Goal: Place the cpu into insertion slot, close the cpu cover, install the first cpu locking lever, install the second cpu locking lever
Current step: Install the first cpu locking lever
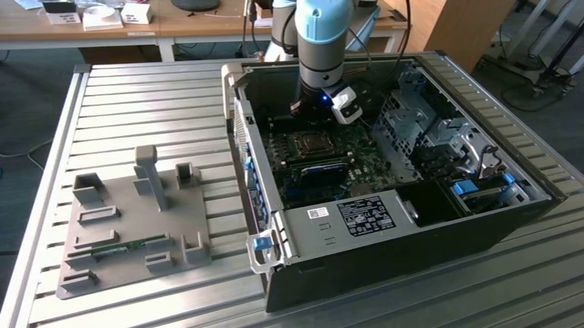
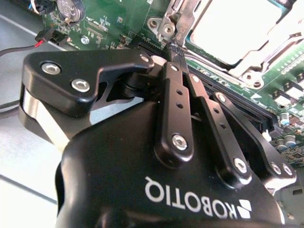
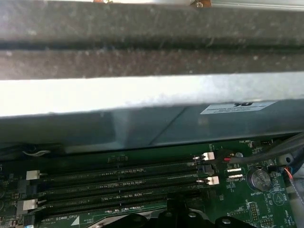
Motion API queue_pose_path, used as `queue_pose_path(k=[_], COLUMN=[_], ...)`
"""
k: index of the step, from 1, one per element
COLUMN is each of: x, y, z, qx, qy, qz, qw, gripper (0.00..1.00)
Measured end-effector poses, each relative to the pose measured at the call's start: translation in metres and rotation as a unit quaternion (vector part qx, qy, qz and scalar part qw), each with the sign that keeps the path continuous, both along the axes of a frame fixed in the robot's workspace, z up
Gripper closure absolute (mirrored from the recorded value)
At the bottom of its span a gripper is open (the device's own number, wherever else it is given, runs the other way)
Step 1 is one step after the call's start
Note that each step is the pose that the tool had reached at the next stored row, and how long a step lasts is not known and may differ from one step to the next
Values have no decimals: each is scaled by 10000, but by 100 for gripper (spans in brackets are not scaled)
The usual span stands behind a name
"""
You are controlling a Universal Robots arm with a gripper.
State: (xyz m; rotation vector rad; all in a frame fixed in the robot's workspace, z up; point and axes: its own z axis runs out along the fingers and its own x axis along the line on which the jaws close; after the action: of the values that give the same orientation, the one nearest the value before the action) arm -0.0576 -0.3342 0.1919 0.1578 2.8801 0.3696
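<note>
While lowered into the open computer case (image 1: 474, 225), shows hand (image 2: 174, 47) pressed together into one narrow tip, apparently to bear on the locking lever (image 2: 184, 16). Note cpu (image 2: 232, 28) seated in socket, retained under cpu cover (image 2: 259, 64).

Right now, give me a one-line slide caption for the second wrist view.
End effector shut, empty, at a thin metal locking lever beside the seated cpu under its cover.
</note>
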Motion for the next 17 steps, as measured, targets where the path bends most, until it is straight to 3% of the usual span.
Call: queue_pose_path(k=[5, 17], x=[-10, -17], y=[0, 0], z=[-13, -19], qx=[17, 35], qy=[-33, -49], qz=[0, 0], qw=[10000, 10000], gripper=[89, 89])
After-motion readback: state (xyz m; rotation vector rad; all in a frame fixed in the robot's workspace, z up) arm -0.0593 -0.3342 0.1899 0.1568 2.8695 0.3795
